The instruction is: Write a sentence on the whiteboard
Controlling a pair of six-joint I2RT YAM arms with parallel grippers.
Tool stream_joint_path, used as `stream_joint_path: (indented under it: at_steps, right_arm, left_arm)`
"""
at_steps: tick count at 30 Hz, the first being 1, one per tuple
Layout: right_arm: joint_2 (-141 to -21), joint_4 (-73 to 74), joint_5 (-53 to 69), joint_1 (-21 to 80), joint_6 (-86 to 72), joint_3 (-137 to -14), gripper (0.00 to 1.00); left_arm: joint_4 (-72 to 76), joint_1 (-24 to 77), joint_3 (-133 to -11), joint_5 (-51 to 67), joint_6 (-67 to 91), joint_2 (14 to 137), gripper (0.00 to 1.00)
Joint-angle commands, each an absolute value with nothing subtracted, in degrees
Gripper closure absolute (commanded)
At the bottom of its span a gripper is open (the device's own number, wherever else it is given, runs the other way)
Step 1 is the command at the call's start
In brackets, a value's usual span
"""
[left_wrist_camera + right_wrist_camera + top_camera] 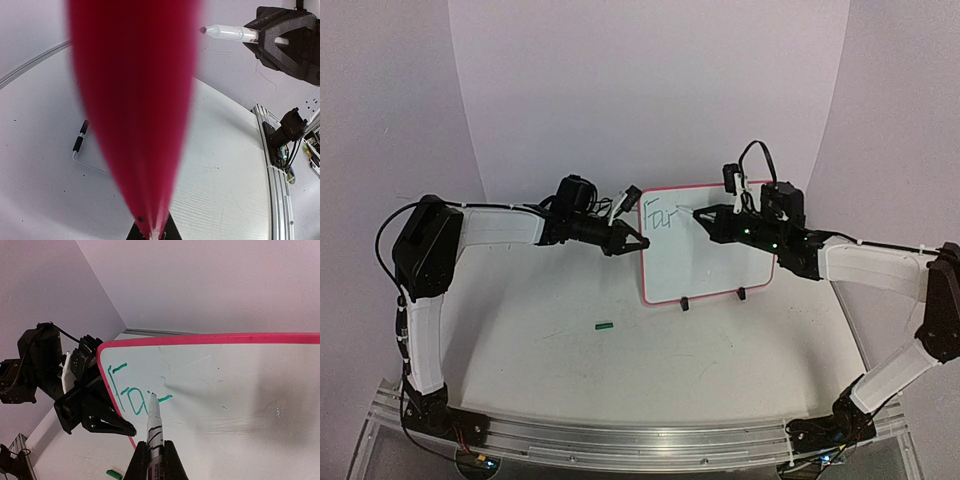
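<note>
A: Start from the counter [620, 380]. Your whiteboard [710, 265] stands on its two black feet toward the far side, between the arms, with its writing face turned to the right arm.

B: And it is light, so I judge it will slide or tip if you press hard. Your left pincer [625, 243] is clamped shut on the board's left red rim. In the left wrist view that rim runs straight down between the fingers. Treat that clamp as your brace and do not loosen it while you write.

A: Your right pincer [705, 218] is closed around the marker [154, 427], which points forward with its tip touching the board. Push only as hard as it takes to leave ink, and move the whole wrist sideways rather than pivoting, so the tip stays flat on the surface.

B: The sentence [131, 397] has barely begun: a green "F", an "a", and a short stroke where the tip now rests, all in the top left corner. Lift between letters, hold that letter height, and leave room along the line, since most of the words are not yet written.

A: One small thing: a green cap [605, 325] lies on the counter in front of the board, well apart from both arms. Leave it alone.
</note>
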State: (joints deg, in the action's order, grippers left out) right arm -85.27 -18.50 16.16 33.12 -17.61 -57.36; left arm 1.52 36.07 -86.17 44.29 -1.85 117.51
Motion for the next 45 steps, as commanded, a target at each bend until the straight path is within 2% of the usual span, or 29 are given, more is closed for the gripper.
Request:
stream_joint_path:
  at_steps: [1,21,33,45]
  right_arm:
    - [-86.07,-20.04,16.74,32.96,-17.31,-60.44,1.0]
    - [-89.52,-20.1,14.16,32.96,-16.69,-60.18,1.0]
    - [-88.29,-20.13,14.2,32.96,-18.19,-54.91,1.0]
    - [-82.67,-18.95,12.29,32.96,-17.23,-56.22,1.0]
  left_arm:
    - [-8.96,38.41,-85.69,44.5,-3.82,120.29,1.0]
    - [-8.96,38.41,-85.69,44.56,-3.87,120.68,1.0]
    - [-8.88,38.41,-85.78,44.65,-3.78,120.86,1.0]
    - [-8.88,38.41,-85.68,44.66,-3.71,120.61,1.0]
